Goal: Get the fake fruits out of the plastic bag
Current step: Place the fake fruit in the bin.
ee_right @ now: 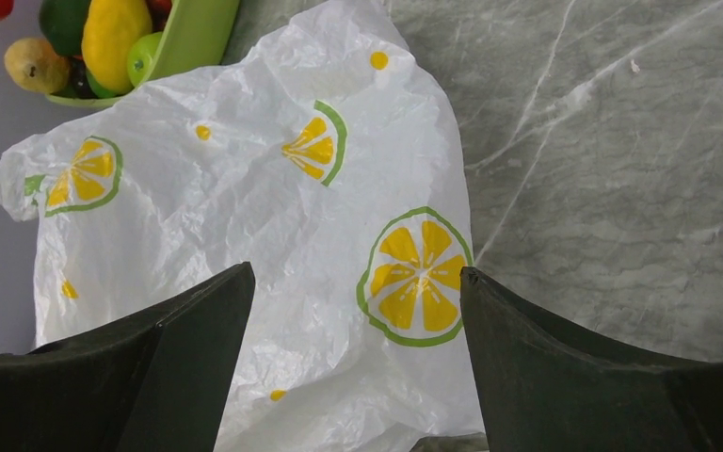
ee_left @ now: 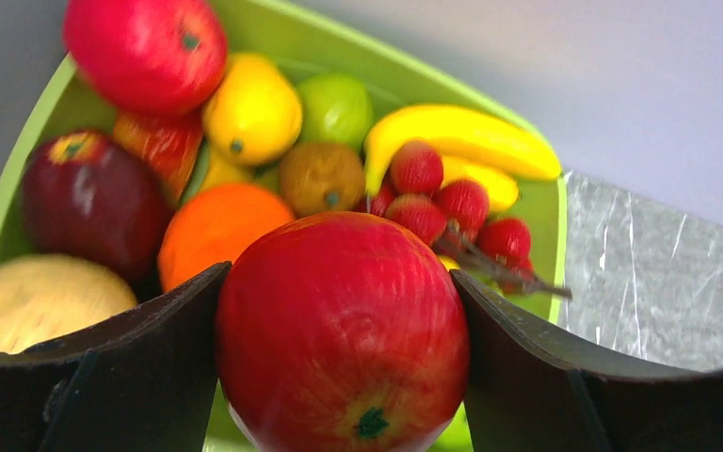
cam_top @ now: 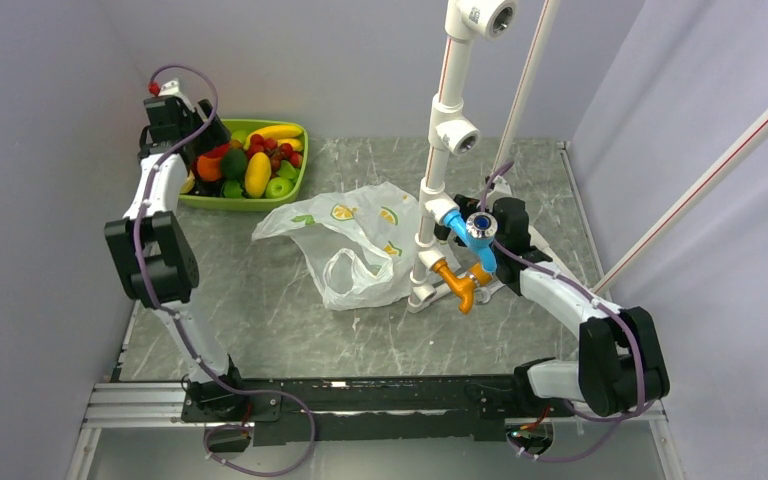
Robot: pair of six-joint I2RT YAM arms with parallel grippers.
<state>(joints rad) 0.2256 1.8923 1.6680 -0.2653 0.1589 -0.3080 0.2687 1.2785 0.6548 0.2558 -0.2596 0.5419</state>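
My left gripper [ee_left: 339, 275] is shut on a bright red apple [ee_left: 342, 330] and holds it just above the lime-green tray [ee_left: 386, 61]. In the top view this gripper [cam_top: 208, 140] is over the tray's left end. A second red apple [ee_left: 146, 52], a yellow lemon [ee_left: 252, 111] and a banana [ee_left: 461, 141] lie in the tray. The plastic bag [cam_top: 355, 240], white with lemon slices, lies crumpled and rather flat mid-table. My right gripper [ee_right: 356, 273] is open and empty just above the bag [ee_right: 273, 217]; in the top view it [cam_top: 457, 208] is partly hidden behind the pipe stand.
The tray [cam_top: 245, 203] at the back left also holds a dark maroon apple [ee_left: 89, 202], an orange [ee_left: 216, 226], a lime [ee_left: 337, 108] and lychees [ee_left: 452, 202]. A white pipe stand [cam_top: 438, 150] with blue and orange fittings rises right of the bag. Walls close in on three sides.
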